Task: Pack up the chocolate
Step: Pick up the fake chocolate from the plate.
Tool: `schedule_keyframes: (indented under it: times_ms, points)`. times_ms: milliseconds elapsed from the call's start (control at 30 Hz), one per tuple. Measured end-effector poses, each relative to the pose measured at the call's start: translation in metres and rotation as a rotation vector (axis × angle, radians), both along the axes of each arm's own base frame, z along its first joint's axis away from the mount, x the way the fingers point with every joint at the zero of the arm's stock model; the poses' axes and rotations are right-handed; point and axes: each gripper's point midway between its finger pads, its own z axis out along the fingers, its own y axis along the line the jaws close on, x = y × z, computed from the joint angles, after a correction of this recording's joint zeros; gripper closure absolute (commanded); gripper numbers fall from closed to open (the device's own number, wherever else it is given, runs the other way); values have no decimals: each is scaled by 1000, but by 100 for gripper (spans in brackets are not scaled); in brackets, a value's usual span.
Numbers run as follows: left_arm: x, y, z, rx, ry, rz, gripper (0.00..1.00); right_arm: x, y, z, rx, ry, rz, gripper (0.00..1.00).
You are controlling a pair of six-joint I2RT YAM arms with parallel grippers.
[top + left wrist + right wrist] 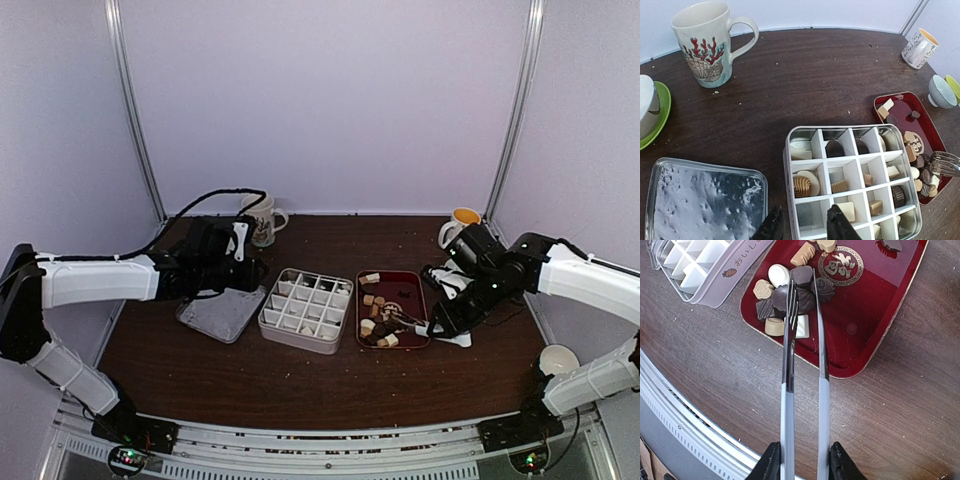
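Right claw (pixel 802 462) clamped on tongs (pixel 786 390), tips straddling dark chocolate (pixel 779 296) ahead, near tray (pixel 865 315) rim; worktop (pixel 715 390) lies between. Left claw (pixel 805 227) fingers apart above box (pixel 788 165) edge.

The white compartmented plastic box (pixel 715 270) bears dark "おいし…" on its right side wall. On the dark red rectangular tray (pixel 880 315), the gold round seal (pixel 841 265) is unreadable.

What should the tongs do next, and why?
Probably squeeze the tongs closed. Held by the right gripper, their tips straddle a dark chocolate lying in the red tray, and the box has empty cells.
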Motion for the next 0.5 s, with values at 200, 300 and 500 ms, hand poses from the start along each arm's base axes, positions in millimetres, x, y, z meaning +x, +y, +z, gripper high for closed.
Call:
schedule_keyframes:
  times_ms: [200,300,500]
  points:
    - [0,1,3,-6,-9,1,68,0,1,0,4,3,1,67]
    - [0,1,3,-7,-10,1,68,-1,2,0,8,9,3,69]
    - [0,1,3,-7,-10,2,68,-4,3,-7,9,38,4,72]
